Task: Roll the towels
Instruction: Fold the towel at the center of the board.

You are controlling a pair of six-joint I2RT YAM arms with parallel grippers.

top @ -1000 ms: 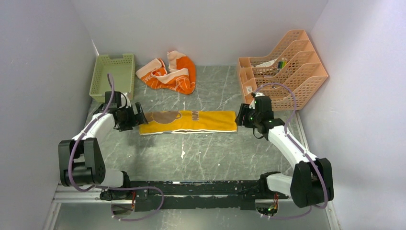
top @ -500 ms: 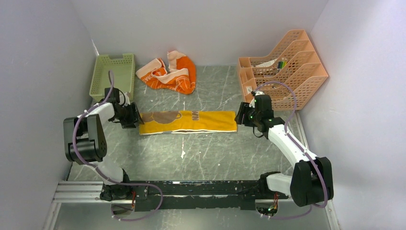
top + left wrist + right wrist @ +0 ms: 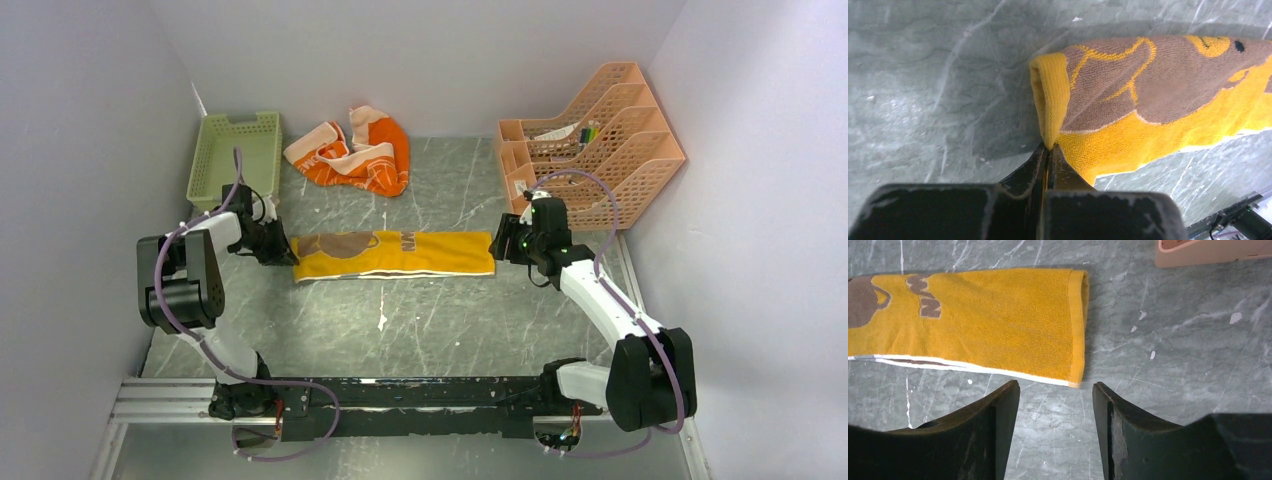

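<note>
A mustard-yellow towel (image 3: pixel 395 254) with a brown print lies folded in a long strip across the middle of the table. My left gripper (image 3: pixel 285 250) is shut on its left end; in the left wrist view that yellow hem (image 3: pixel 1050 95) is pinched and lifted into a fold at my left gripper (image 3: pixel 1049 148). My right gripper (image 3: pixel 503 247) hovers open just off the strip's right end; in the right wrist view the towel (image 3: pixel 978 322) ends a little ahead of my right gripper (image 3: pixel 1055 390), untouched. A bright-orange towel (image 3: pixel 355 152) lies crumpled at the back.
A green mesh basket (image 3: pixel 236 160) stands at the back left, close behind the left arm. A peach file rack (image 3: pixel 590 140) stands at the back right, its corner (image 3: pixel 1208 252) near the right gripper. Grey walls close in both sides.
My left gripper moved right onto the towel's left end and shut on it, lifting the hem, while the left elbow swung back and up. The right arm has hardly moved.
</note>
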